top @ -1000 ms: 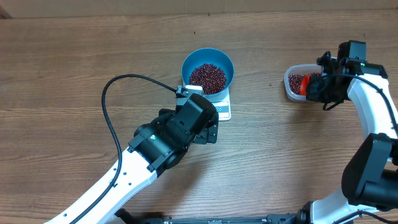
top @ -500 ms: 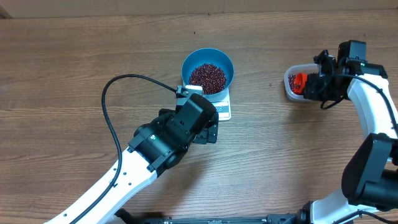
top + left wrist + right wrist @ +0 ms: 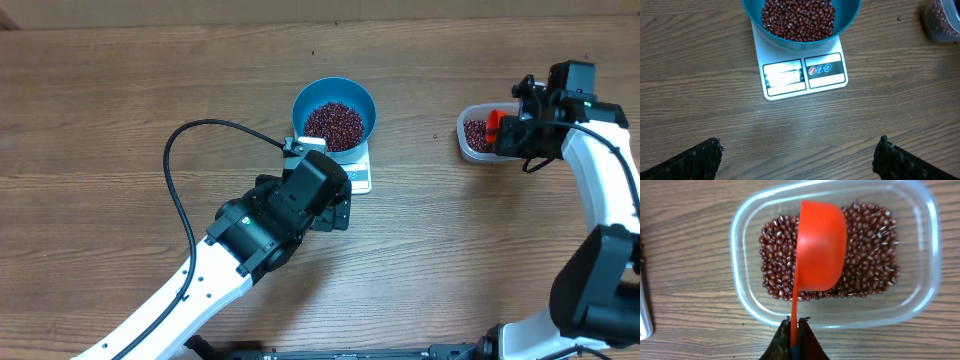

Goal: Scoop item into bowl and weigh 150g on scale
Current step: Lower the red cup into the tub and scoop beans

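Note:
The light-blue bowl [image 3: 297, 108] [image 3: 752, 15] stands on the white scale [image 3: 360, 180] [image 3: 805, 75], and a heap of dark red beans [image 3: 334, 122] [image 3: 799, 17] fills it. My left gripper [image 3: 338, 214] [image 3: 799, 147] hovers open just in front of the scale's display, holding nothing. My right gripper [image 3: 512, 134] [image 3: 795, 326] is shut on the thin handle of an orange scoop [image 3: 493, 128] [image 3: 821, 245]. The scoop hangs over the clear tub [image 3: 466, 140] [image 3: 747, 295], turned on its side with its rounded back to the camera. More beans [image 3: 870, 255] lie in the tub.
A black cable [image 3: 175, 170] loops over the table to the left of my left arm. The arm's white link [image 3: 190, 290] runs to the lower left corner. The table's far edge [image 3: 200, 22] runs along the top.
My right gripper has risen slightly and turned at the wrist, carrying the orange scoop with it over the tub. The left arm, bowl and scale have not moved.

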You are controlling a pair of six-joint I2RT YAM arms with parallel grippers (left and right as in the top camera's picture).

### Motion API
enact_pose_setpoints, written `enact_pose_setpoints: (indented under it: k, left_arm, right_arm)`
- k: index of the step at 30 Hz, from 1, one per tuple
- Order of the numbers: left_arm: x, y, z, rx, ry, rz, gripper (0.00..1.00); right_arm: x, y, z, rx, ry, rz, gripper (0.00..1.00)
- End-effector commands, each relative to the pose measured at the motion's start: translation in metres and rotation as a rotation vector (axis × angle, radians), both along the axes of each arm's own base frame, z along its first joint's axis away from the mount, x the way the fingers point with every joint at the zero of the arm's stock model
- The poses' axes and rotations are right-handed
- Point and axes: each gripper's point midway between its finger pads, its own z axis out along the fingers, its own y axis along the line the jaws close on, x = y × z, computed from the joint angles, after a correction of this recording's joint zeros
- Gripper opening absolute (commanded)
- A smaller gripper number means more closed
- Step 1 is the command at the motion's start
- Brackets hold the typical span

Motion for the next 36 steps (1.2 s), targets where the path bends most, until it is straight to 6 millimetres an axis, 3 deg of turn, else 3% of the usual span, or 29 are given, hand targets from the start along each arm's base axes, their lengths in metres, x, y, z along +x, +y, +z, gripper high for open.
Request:
enact_pose_setpoints:
  k: [1,6,19,36]
  left_arm:
    - [0.001,0.0,0.001,-0.002,-0.004,0.014,1.0]
    - [0.001,0.0,0.001,-0.002,-0.004,0.014,1.0]
    - [0.001,0.0,0.001,-0.002,-0.004,0.014,1.0]
    - [0.001,0.0,0.001,-0.002,-0.004,0.014,0.99]
  right_arm:
    - [0.006,-0.002,0.042,-0.04,-0.113,0.008,0.04]
    - [0.005,-0.002,0.055,-0.05,-0.146,0.011,0.04]
    - [0.004,0.001,0.056,-0.044,-0.15,0.035,0.04]
    - [0.003,0.05,0.069,0.224,-0.193,0.152,0.04]
